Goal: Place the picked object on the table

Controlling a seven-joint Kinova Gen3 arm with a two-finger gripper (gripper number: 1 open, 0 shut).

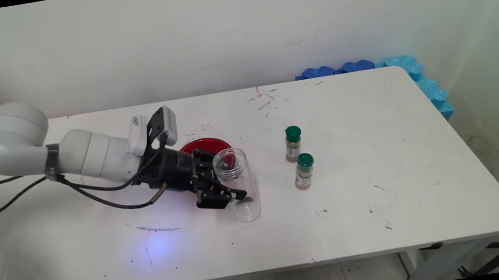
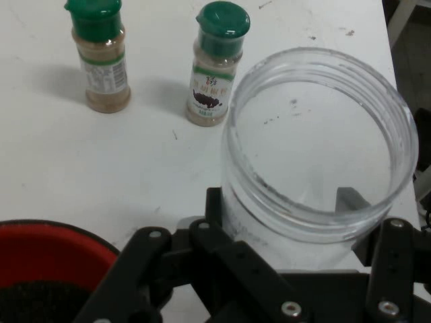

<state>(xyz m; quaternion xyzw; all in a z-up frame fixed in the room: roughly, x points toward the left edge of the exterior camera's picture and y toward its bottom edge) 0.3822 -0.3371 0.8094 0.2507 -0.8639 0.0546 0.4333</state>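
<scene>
fingers pinching clear jar, arm reaching low, near-level over table, beside red bowl.

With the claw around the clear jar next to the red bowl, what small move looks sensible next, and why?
Probably close the claw a little to firm the grip. The clear jar stands upright and empty between its fingers, which flank its wall, though contact isn't clear. The red bowl sits close behind, so sideways motion looks riskier.
</scene>
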